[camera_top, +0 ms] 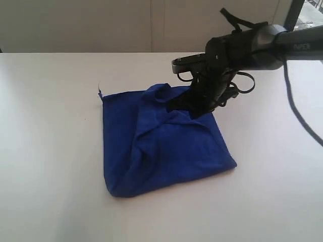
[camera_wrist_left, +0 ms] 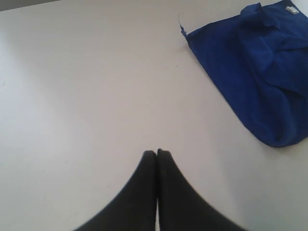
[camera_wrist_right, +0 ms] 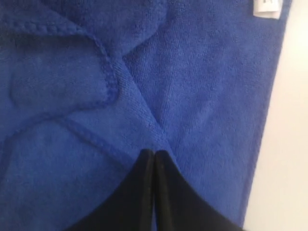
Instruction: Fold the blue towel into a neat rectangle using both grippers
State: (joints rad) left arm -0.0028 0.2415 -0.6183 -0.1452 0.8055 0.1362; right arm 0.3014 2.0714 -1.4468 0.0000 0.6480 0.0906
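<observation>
The right pincer (camera_wrist_right: 154, 153) is pressed together, its tips on the blue towel (camera_top: 166, 146); whether it nips a fold, I can't tell. The left pincer (camera_wrist_left: 157, 153), closed and empty, hangs over bare worktop (camera_top: 50, 151), well apart. The towel lies rumpled mid-worktop, so I'd judge most of the folding remains.

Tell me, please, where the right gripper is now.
In the exterior view the right gripper is right of centre, at the blue towel's far right corner.
</observation>
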